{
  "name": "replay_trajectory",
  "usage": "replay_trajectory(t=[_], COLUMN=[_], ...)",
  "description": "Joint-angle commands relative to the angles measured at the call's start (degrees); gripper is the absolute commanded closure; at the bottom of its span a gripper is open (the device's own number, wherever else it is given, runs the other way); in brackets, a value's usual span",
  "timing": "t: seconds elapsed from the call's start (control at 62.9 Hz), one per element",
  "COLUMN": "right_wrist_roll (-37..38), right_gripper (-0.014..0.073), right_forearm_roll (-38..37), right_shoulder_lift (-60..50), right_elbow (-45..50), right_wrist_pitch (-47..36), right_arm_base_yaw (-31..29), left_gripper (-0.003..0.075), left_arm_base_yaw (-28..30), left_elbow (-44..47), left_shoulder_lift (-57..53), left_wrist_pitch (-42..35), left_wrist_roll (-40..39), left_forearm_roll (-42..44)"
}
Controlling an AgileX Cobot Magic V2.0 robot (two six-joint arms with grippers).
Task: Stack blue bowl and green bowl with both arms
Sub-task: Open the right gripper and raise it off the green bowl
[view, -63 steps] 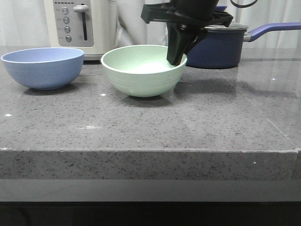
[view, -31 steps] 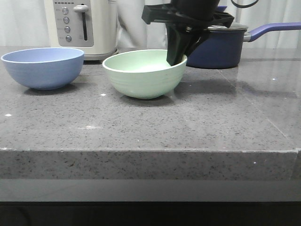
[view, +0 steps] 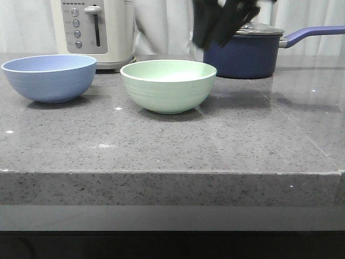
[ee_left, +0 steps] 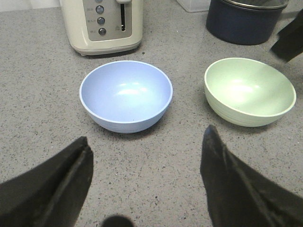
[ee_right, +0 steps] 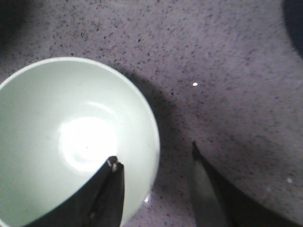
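1. Green bowl [view: 168,85] sits upright mid-counter, nothing touching it; blue bowl [view: 49,77] upright to its left, well apart, empty.
2. Right gripper [view: 223,24] hovers above the green bowl's right rim, blurred in the front view. In its wrist view the fingers [ee_right: 110,189] are spread, one over the bowl's inside, one outside the rim, holding nothing.
3. Left gripper [ee_left: 147,156] is spread wide and empty, near side of both bowls.
4. Surface: grey speckled stone counter [view: 215,145], glossy, with a thick front edge.
5. Behind: cream toaster [view: 94,29] at the back left, navy saucepan [view: 248,51] with a lid at the back right, pale curtain behind.
6. Cut off: toaster top, right arm above the gripper, saucepan handle end.
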Motion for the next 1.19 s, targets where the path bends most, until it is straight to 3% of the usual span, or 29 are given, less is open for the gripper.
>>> replay_trajectory(t=[0.0,0.429,0.509,0.62,0.779,0.938,1.176], right_wrist_roll=[0.0,-0.6,-1.8,-6.6,-19.4,-29.6,-32.1], right_gripper=[0.0248,0.0253,0.0297,0.0416,0.0594,0.0617,0.0637], right_forearm_roll=[-2.8,-1.9,-0.1,4.3,15.0,23.6,24.8], right_shoulder_lift=[-6.9,-17.2,-17.2,-17.2,-16.7,-14.8,-11.9], right_elbow=[0.1,20.7,24.1,27.5,29.5,29.5,29.5], right_wrist_pitch=[-1.4,-9.2,-11.5,-14.0,-15.5,-16.5,-18.1], right_arm_base_yaw=[-0.4,-4.8,-4.8,-4.8,-4.8,-4.7,-4.7], left_gripper=[0.0248,0.0248,0.0248,0.0248,0.0248,0.0248,0.0248], left_arm_base_yaw=[-0.4,-0.4,-0.4,-0.4,-0.4,-0.4,-0.4], left_elbow=[-1.6,-1.6,-1.6,-1.6,-1.6,-1.6,-1.6], left_shoulder_lift=[0.3,0.3,0.3,0.3,0.3,0.3,0.3], left_wrist_pitch=[-4.1,-4.1,-4.1,-4.1,-4.1,-4.1,-4.1], left_wrist_roll=[0.1,0.1,0.1,0.1,0.1,0.1,0.1], left_forearm_roll=[-0.3,-0.3,-0.3,-0.3,-0.3,-0.3,-0.3])
